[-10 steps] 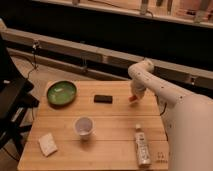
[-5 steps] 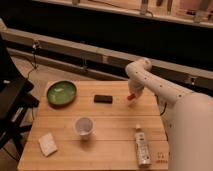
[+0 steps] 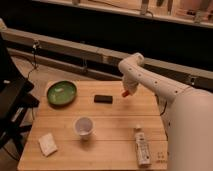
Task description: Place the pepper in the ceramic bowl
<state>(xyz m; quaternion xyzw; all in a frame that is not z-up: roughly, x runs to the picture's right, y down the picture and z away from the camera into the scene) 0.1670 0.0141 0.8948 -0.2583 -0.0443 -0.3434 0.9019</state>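
**A:** Camera view. Where's the end effector?

**B:** Over the far right part of the wooden worktop, near the back edge. The white arm comes in from the right and bends down to it.

**A:** State?

**B:** Closed, gripping the pepper. An orange-red tip pokes out below the fingers. It looks clear of the worktop surface, but I can't judge the gap from this angle.

**A:** Ceramic bowl?

**B:** The ceramic bowl is green and glossy and sits upright at the far left corner of the worktop. It's well apart from the pepper, on the opposite side.

**A:** Anything between them?

**B:** A black block lies flat between the bowl and the end effector, closer to the end effector and touching neither.

**A:** Rest of the worktop?

**B:** A white cup stands upright at centre, nearer the front. A white pad lies at the front left corner. A bottle lies on its side at front right with its cap pointing toward the back. None of these touch each other.
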